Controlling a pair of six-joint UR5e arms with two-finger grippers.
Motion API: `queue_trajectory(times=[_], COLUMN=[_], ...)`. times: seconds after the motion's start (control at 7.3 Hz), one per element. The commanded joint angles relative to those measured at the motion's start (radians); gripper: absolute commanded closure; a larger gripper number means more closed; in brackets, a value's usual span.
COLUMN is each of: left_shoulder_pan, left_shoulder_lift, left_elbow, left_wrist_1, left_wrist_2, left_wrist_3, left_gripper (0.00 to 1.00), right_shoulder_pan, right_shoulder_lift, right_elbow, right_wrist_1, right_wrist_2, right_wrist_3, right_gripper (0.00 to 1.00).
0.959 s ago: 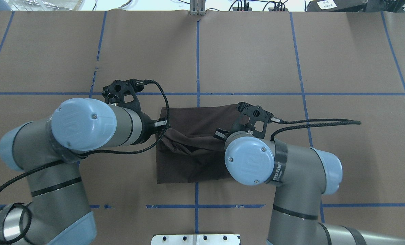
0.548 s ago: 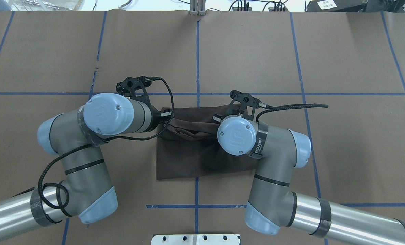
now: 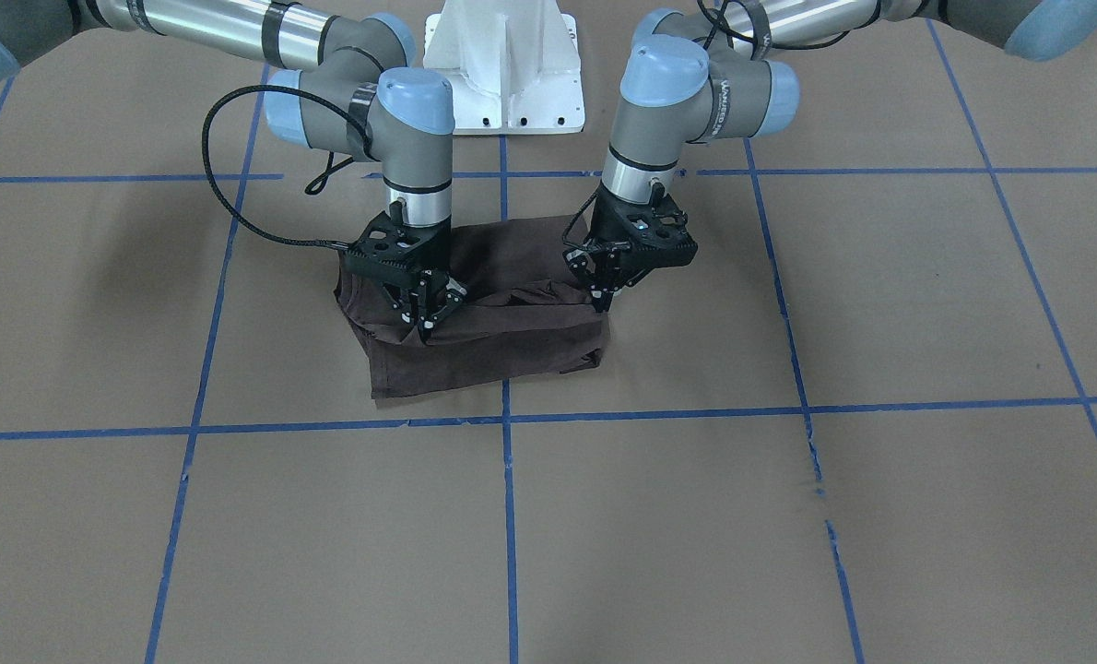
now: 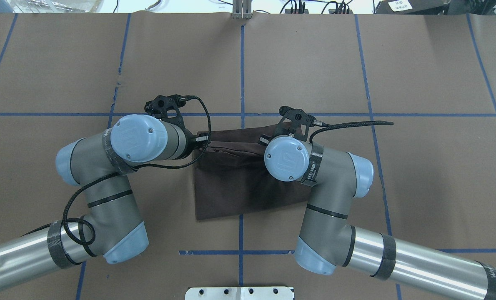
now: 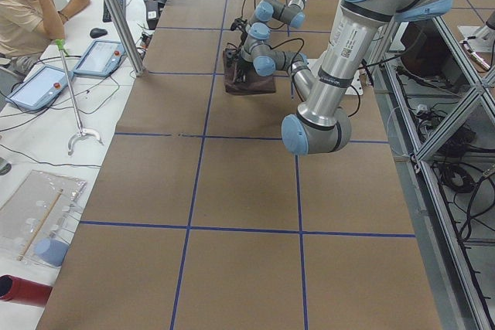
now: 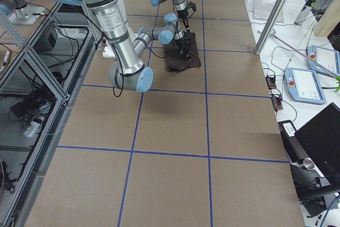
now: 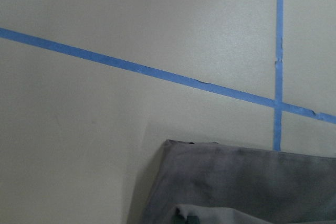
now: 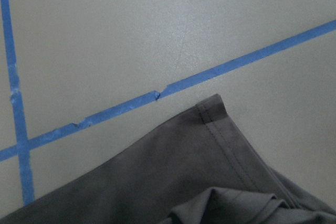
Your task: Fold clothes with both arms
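The dark brown T-shirt [image 3: 512, 346] lies partly folded on the table's middle; it also shows in the overhead view [image 4: 239, 187]. My left gripper [image 3: 602, 300] is shut on the raised fold at the shirt's left side. My right gripper [image 3: 425, 321] is shut on the same fold at the right side. Both hold the fold low over the shirt's far half. In the overhead view the wrists hide the fingertips. The left wrist view shows the shirt's far edge [image 7: 241, 177]. The right wrist view shows a hemmed corner [image 8: 210, 145]. Collar, lettering and tag are hidden.
Brown paper with a blue tape grid [image 4: 242, 75] covers the table. The white base pedestal [image 3: 502, 65] stands at the robot's side. An operator [image 5: 31, 5] sits beyond the far table edge, with tablets [image 5: 39, 86] and a metal pole [image 5: 116, 13] nearby.
Both arms have moved away from the robot's base, carrying the gripped fold over the shirt toward its far edge. Most of that motion came first; lately they have only crept further.
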Motion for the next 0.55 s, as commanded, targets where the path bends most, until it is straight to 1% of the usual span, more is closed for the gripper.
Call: queue_trajectory(times=[0.0,0.14,0.27,0.41], left_shoulder_pan=[-0.024,-0.032,-0.05,-0.068], left_shoulder_lift=[0.0,0.0,0.001,0.002], left_elbow=[0.004,0.004,0.002,-0.005], left_wrist_1=[-0.003,-0.012,-0.027,-0.027], left_wrist_2=[-0.001,-0.003,-0.009,-0.058], left_wrist_3=[0.048,0.128,0.169,0.215], left_gripper=[0.8,0.01,0.0,0.0], right_shoulder_pan=[0.027,0.038,0.065,0.07], right_shoulder_lift=[-0.003,0.0,0.002,0.006], right_elbow=[-0.002,0.001,0.01,0.054], right_wrist_1=[0.002,0.004,0.005,0.001], right_wrist_2=[0.049,0.055,0.104,0.153], right_wrist_3=[-0.13,-0.185,-0.214,-0.26], right_gripper=[0.01,0.0,0.0,0.0])
